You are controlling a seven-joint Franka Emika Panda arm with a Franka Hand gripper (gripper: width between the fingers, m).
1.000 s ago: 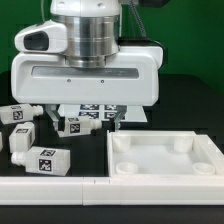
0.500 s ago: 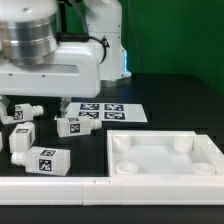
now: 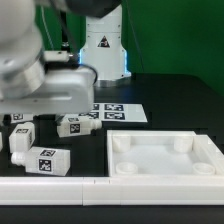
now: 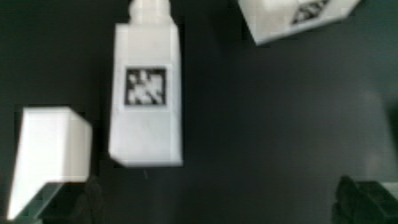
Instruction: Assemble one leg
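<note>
1. Legs, exterior view: four tagged white oblong blocks, and part of a fifth block at the view's edge, lie on the black counter [image 3: 170, 100] toward the exterior view's left. The one by the marker board is close to the square white tray-like panel [image 3: 165, 158] on the exterior view's right.
2. The leg by the marker board [image 3: 72, 125] has its long axis running across the view, with its peg end toward the exterior view's right. It lies just beside the marker board [image 3: 112, 112].
3. The front leg [image 3: 47, 160] also lies roughly across the view, near the white strip [image 3: 150, 186] along the counter's front edge. The left leg [image 3: 19, 140] sits just behind it. The front leg's peg points toward the exterior view's left; I cannot tell which way the left leg's peg points.
4. The rear leg [image 3: 18, 119] is partly hidden under the blurred arm [image 3: 35, 70], which hangs over this cluster. Its gripping end cannot be made out here.
5. Wrist view: the central leg [image 4: 146, 95] lies flat with a tag facing the camera. Its long axis runs crosswise to the line joining the two fingers [image 4: 45, 205], and its round peg is at the end farther from them.
6. The fingers stand wide apart, with nothing between them and no contact with the central leg.
7. A neighbouring leg [image 4: 54, 150] lies parallel beside the central one, showing a plain face. A tilted leg [image 4: 294, 18] with a tag lies near the peg end. I cannot tell which exterior-view leg is the central one.
</note>
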